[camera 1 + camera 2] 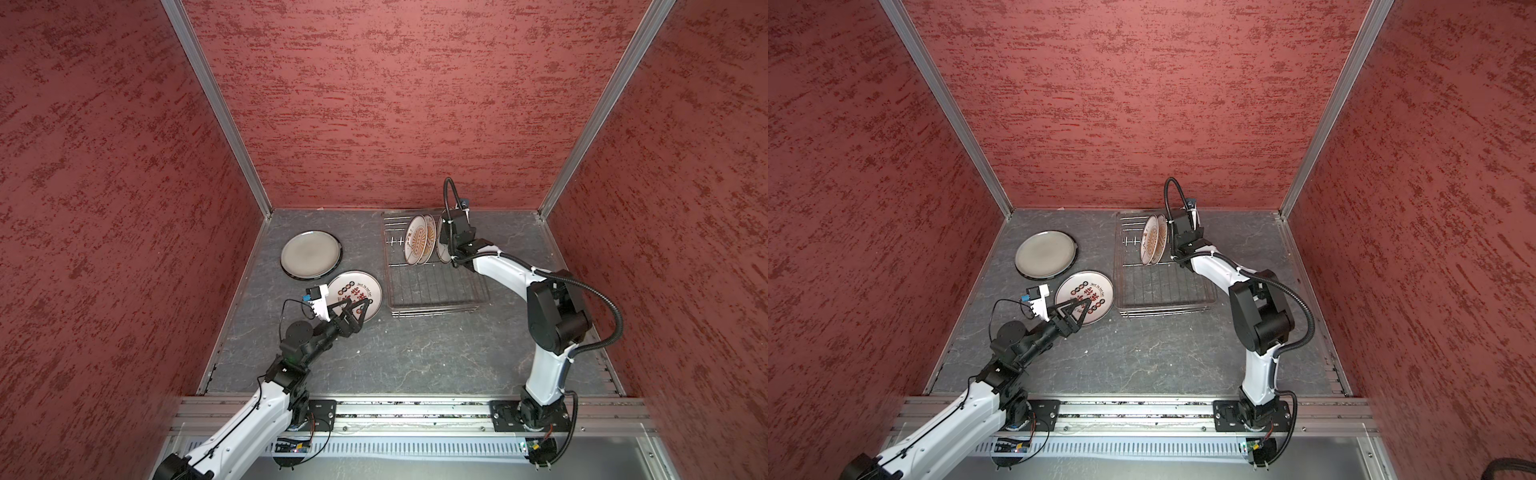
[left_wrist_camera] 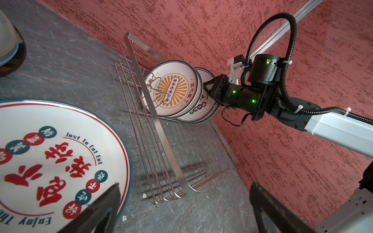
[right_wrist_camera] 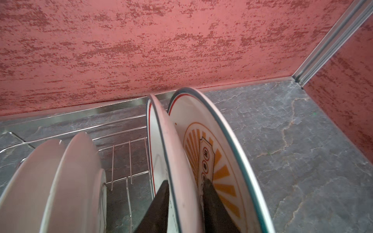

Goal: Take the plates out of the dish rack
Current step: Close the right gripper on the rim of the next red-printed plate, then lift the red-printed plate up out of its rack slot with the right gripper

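While two plates already lie flat on the table (image 1: 415, 353), the grey plate (image 1: 311, 254) and the red-letter plate (image 1: 363, 289), at least four more stand up at the far end of the dish rack (image 1: 432, 291), so I think most of the job is left. The left gripper (image 1: 356, 309) hangs spread wide over the red-letter plate, holding nothing. The right gripper (image 3: 186, 181) has one finger on each side of a standing plate (image 3: 177, 151) next to the sunburst plate (image 3: 222, 161); I cannot tell if it squeezes yet

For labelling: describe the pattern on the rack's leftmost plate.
Plate: orange sunburst on white; best in left wrist view.
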Controlling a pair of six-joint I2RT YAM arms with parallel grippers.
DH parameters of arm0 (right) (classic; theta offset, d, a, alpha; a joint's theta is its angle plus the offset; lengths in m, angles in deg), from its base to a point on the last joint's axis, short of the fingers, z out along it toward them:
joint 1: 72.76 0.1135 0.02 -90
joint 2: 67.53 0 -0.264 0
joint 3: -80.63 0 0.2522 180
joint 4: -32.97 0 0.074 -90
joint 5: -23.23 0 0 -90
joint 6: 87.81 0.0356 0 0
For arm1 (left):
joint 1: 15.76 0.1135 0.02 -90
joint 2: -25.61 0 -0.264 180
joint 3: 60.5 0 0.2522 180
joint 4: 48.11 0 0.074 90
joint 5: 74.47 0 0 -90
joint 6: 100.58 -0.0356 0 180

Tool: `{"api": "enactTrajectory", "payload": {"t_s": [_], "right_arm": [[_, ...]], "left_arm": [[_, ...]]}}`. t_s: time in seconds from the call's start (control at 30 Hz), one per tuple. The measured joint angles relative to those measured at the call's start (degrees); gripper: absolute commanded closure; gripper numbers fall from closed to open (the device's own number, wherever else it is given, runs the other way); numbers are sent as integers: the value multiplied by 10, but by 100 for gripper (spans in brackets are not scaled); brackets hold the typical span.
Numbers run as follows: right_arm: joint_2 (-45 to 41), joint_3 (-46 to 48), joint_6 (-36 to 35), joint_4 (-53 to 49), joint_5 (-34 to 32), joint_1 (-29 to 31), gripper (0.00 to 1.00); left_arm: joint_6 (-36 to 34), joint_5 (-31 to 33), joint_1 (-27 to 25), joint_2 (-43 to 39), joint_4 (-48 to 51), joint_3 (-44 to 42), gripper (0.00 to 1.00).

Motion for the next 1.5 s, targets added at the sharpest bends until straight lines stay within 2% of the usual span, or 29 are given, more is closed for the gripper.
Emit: {"api": "enactTrajectory", "payload": {"t_s": [0.07,0.17,0.37,0.5,0.73,1.1,1.33,1.5], "right_arm": [[3,-3,-2,-5,-17,4,75],[6,-3,-8,-14,-37,8,86],[5,-7,-26,-19,-51,14,88],[5,-7,-51,-18,-58,19,92],[-24,11,-79,-5,-70,29,93],[-140,81,-127,61,-118,58,94],[-259,213,-159,151,-141,103,95],[-349,282,-164,200,-134,118,95]], "left_arm": [[0,0,0,0,0,0,1],[0,0,0,0,0,0,1],[0,1,0,0,0,0,1],[0,1,0,0,0,0,1],[0,1,0,0,0,0,1],[-2,-2,-1,-5,0,0,1],[-2,-2,-4,-20,6,0,1],[-11,-5,-7,-20,11,0,1]]}}
